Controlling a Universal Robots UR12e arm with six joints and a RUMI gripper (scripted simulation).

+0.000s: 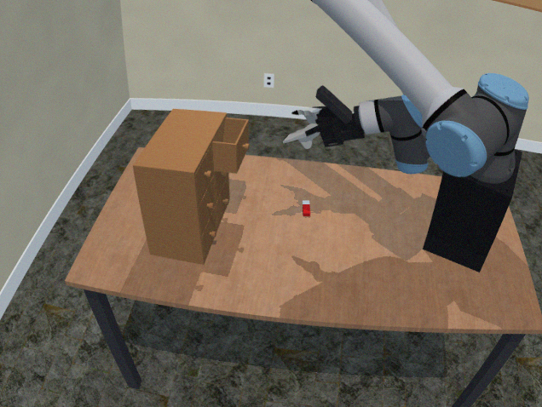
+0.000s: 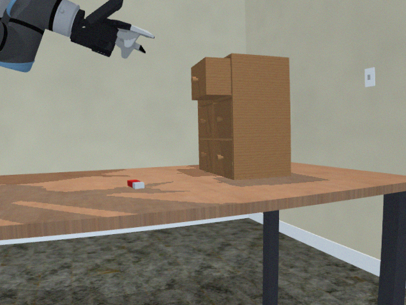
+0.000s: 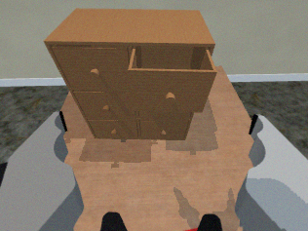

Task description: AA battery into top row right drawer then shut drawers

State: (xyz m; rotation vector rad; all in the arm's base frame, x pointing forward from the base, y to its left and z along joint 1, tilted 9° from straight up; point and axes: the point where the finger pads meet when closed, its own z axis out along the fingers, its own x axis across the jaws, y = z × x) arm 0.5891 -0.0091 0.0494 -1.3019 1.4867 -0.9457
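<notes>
The wooden chest [image 1: 170, 205] [image 2: 262, 118] [image 3: 136, 25] stands upright on the table. Its top-row right drawer [image 1: 224, 157] [image 2: 218, 76] [image 3: 190, 89] is pulled well out and still sits in its slot. The other drawers look shut. No AA battery shows; the open drawer's front and walls hide its floor. My gripper [image 1: 289, 127] [image 2: 149, 44] is open with nothing between its jaws. It hangs high above the table, in front of the chest and apart from the open drawer, pointing toward it.
A small red and white block [image 1: 306, 209] [image 2: 133, 184] lies on the table [image 1: 271, 279] [image 2: 210, 196], below the gripper and in front of the chest. A red sliver of it shows at the bottom of the wrist view. The black arm base [image 1: 469, 223] stands at the opposite end.
</notes>
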